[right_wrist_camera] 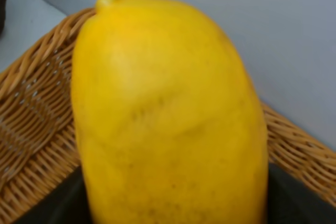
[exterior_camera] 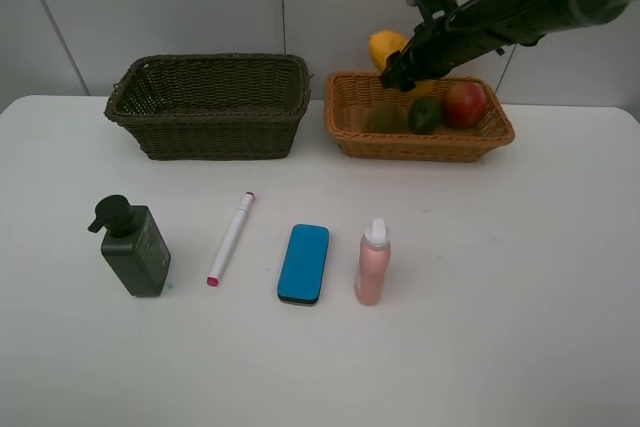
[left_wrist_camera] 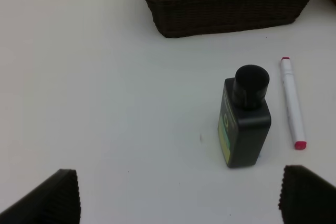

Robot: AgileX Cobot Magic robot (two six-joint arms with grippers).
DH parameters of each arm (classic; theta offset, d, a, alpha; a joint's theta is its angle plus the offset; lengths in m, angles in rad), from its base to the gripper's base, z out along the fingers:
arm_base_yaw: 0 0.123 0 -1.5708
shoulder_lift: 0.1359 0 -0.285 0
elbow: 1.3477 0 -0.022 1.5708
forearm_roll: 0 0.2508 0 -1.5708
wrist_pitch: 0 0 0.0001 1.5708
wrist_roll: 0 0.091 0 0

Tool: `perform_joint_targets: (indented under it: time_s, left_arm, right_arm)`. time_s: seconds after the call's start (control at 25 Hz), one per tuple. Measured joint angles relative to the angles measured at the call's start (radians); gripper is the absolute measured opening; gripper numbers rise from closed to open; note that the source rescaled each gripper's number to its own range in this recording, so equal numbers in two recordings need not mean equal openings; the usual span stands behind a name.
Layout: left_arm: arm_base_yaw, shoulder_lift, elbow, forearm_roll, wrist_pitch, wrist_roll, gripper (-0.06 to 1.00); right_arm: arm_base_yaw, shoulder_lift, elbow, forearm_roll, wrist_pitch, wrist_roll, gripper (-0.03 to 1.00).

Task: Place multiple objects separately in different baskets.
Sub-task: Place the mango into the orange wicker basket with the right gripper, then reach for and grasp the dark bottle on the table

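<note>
My right gripper [exterior_camera: 400, 69] is shut on the yellow mango [exterior_camera: 384, 47], which hangs over the back left of the orange-tan basket [exterior_camera: 420, 147]. The mango [right_wrist_camera: 168, 114] fills the right wrist view. In that basket lie a red pomegranate [exterior_camera: 465, 102], a green avocado [exterior_camera: 425, 115] and a brown kiwi [exterior_camera: 384, 118]. My left gripper [left_wrist_camera: 184, 198] is open above the table, short of the dark green pump bottle [left_wrist_camera: 244, 124]. A white marker [left_wrist_camera: 292, 103] lies beside the bottle. The dark olive basket [exterior_camera: 205, 137] looks empty.
In a row on the white table stand the pump bottle [exterior_camera: 135, 247], the marker [exterior_camera: 230, 237], a blue eraser [exterior_camera: 303, 263] and a pink spray bottle [exterior_camera: 372, 265]. A grey wall stands close behind both baskets. The left arm is outside the exterior high view.
</note>
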Motion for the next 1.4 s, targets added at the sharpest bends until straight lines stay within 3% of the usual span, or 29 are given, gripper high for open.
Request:
perform_joint_targets:
  time_s: [0.12, 0.16, 0.24, 0.28, 0.4, 0.92, 1.2, 1.4]
  left_arm:
    - [0.0, 0.0, 0.0, 0.0, 0.0, 0.0, 1.0]
    - [0.0, 0.0, 0.0, 0.0, 0.0, 0.0, 1.0]
    - [0.0, 0.0, 0.0, 0.0, 0.0, 0.0, 1.0]
    - [0.0, 0.0, 0.0, 0.0, 0.0, 0.0, 1.0]
    - [0.0, 0.0, 0.0, 0.0, 0.0, 0.0, 1.0]
    - [0.0, 0.0, 0.0, 0.0, 0.0, 0.0, 1.0]
    - [0.0, 0.0, 0.0, 0.0, 0.0, 0.0, 1.0]
    - [0.0, 0.0, 0.0, 0.0, 0.0, 0.0, 1.0]
  right_arm:
    - [0.0, 0.0, 0.0, -0.002, -0.001, 0.001, 0.28]
    - [0.0, 0.0, 0.0, -0.005, -0.003, 0.001, 0.36]
    - [0.0, 0.0, 0.0, -0.013, -0.011, 0.001, 0.72]
    - [0.0, 0.0, 0.0, -0.017, -0.015, 0.001, 0.84]
    - [0.0, 0.0, 0.0, -0.02, -0.016, 0.001, 0.96]
    - [0.0, -0.005, 0.0, -0.017, 0.048, 0.001, 1.0]
    - [0.0, -0.079, 0.0, -0.007, 0.169, 0.001, 1.0]
    - [0.0, -0.165, 0.0, -0.003, 0.307, -0.003, 1.0]
